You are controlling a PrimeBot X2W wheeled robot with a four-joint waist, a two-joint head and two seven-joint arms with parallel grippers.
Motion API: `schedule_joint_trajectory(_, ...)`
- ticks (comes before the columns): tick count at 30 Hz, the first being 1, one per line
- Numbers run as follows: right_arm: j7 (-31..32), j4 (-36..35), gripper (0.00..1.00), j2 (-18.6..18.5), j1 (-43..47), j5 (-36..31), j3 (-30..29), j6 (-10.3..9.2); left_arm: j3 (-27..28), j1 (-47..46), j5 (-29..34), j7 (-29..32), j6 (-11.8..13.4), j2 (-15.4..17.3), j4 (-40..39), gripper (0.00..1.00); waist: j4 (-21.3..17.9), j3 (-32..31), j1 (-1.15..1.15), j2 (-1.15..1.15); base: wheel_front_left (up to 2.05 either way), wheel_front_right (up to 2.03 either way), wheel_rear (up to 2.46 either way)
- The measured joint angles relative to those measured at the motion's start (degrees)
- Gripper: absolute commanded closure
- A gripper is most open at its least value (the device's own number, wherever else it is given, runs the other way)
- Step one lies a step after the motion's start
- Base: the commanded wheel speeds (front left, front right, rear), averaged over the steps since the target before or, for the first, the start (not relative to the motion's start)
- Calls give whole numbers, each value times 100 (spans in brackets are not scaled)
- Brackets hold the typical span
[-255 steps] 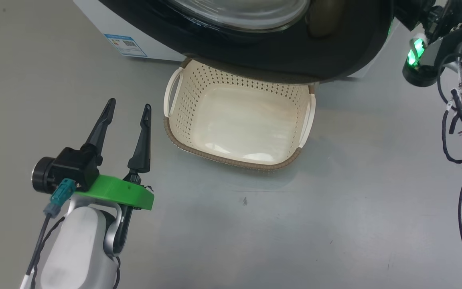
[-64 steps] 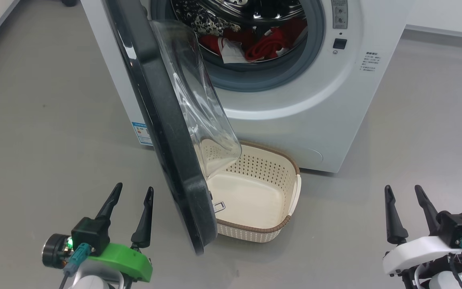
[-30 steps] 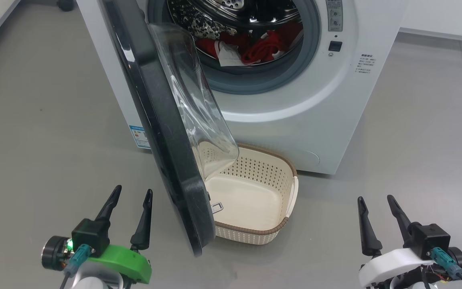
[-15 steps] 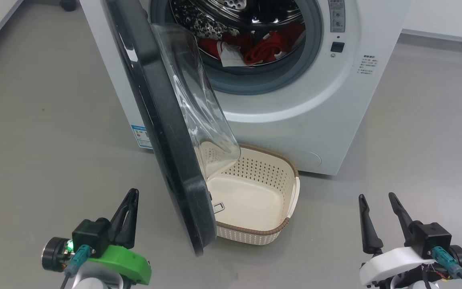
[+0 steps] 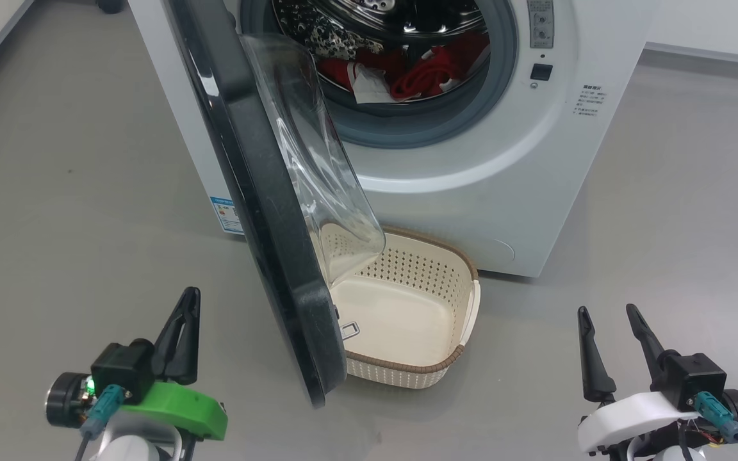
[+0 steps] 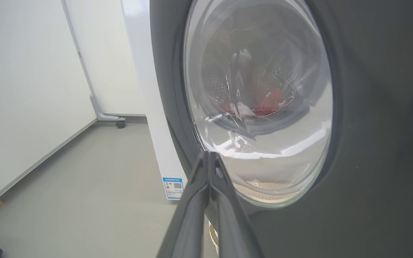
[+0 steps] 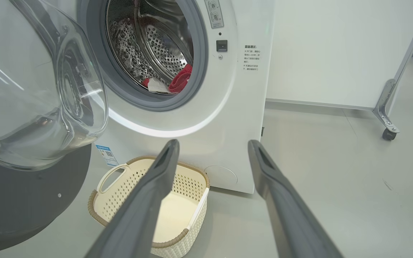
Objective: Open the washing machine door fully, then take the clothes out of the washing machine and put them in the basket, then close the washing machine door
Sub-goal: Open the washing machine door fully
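Standing partly open, the washing machine door [image 5: 260, 211] hung on the left side of the washing machine [image 5: 471, 192]. Its black edge was turned toward the robot, and its clear glass bowl bulged to the right, above the basket [image 5: 436, 371]. The basket sat on the grey floor [image 5: 55, 192], just in front of the lower panel of the machine. Its left part was hidden behind the door. The clothes [image 5: 420, 73] were inside the steel drum, near the front opening: red fabric with a white piece lying in the middle of it. A small blue sticker [image 5: 227, 214] showed at the lower left corner of the machine, just beside the door.

The left gripper [image 5: 189, 296] was at the lower left of the head view, to the left of the door's lower part and apart from it. Its two fingers were pressed together and held nothing. In the left wrist view these fingers pointed toward the outer face of the door, at the lower rim of the glass window, and the red clothes showed faintly through the glass.

The right gripper [image 5: 606, 310] was at the lower right, well apart from the basket and the machine. Its fingers stood wide apart with nothing between them. In the right wrist view they pointed toward the machine's lower front, and the basket was at their left.
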Motion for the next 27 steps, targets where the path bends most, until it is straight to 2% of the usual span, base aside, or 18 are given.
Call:
schedule_joint_trajectory(7,0,-4,0,11,1,-38,-46,5,212,-147,133,0,110,52,-559,100,10,-15,0,0,0,0,0)
schedule_joint_trajectory(14,0,-5,0,54,8,-44,-85,13,246,-570,326,-10,167,85,-1699,100,33,-57,0,0,0,0,0)
schedule_joint_trajectory(21,0,0,0,108,26,-90,-97,55,-160,-826,501,-33,4,78,-2816,100,46,-112,0,0,0,0,0)
schedule_joint_trajectory(27,0,27,0,105,101,-194,-92,60,-749,-803,487,-34,-142,79,-3275,100,28,-156,0,0,0,0,0)
